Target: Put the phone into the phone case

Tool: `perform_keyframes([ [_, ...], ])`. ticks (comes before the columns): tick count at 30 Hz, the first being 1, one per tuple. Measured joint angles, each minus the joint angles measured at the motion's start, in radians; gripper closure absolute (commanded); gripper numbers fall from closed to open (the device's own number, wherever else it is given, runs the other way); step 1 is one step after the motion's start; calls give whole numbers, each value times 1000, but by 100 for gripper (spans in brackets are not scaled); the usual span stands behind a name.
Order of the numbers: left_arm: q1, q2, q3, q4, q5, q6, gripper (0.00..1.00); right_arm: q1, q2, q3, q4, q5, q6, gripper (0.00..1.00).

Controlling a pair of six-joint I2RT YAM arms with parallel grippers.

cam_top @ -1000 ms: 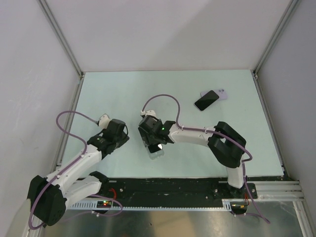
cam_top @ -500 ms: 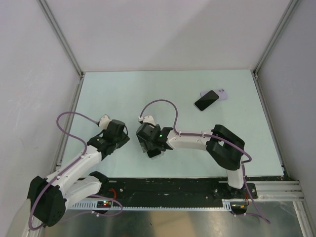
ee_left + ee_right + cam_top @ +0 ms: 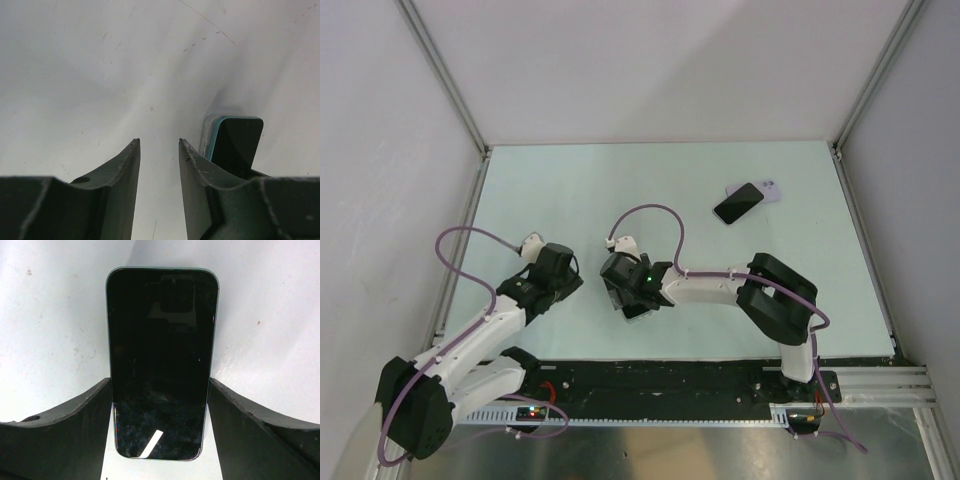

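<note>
My right gripper (image 3: 160, 382) is shut on a black-screened phone (image 3: 162, 355) with a teal edge, one finger on each long side, low over the table. In the top view this gripper (image 3: 632, 303) sits near the table's front middle and covers most of the phone. The left wrist view shows the phone's corner (image 3: 235, 142) with a clear rim (image 3: 206, 131) along its teal edge; I cannot tell whether that rim is a case. My left gripper (image 3: 159, 141) is slightly open and empty, just left of the phone, also in the top view (image 3: 574, 279).
A second black phone (image 3: 738, 203) lies at the back right, overlapping a lavender case or phone (image 3: 768, 189). White walls with metal rails enclose the pale green table (image 3: 560, 190). The right arm's purple cable (image 3: 660, 210) loops above the gripper.
My right gripper came down a little with the phone, now covering the clear piece that showed below it. The left arm barely moved.
</note>
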Motion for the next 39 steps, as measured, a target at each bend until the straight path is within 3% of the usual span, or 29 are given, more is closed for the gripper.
perform_keyframes([
  [7,2,5,0,8,8,8,57,-3,-3,-6,12,-2,0,30],
  [15,2,11,-10,38,46,23,56,-10,-19,-20,19,-4,-4,8],
  [19,-8,8,-39,56,65,23,57,-16,-52,-40,29,-15,-8,4],
  [25,-34,8,-57,64,87,24,60,-28,-102,-73,50,-51,-4,9],
  [34,-176,118,-41,116,118,29,66,-136,-294,-288,116,-175,46,37],
  [39,-241,198,-28,147,127,22,68,-166,-313,-343,169,-280,56,49],
])
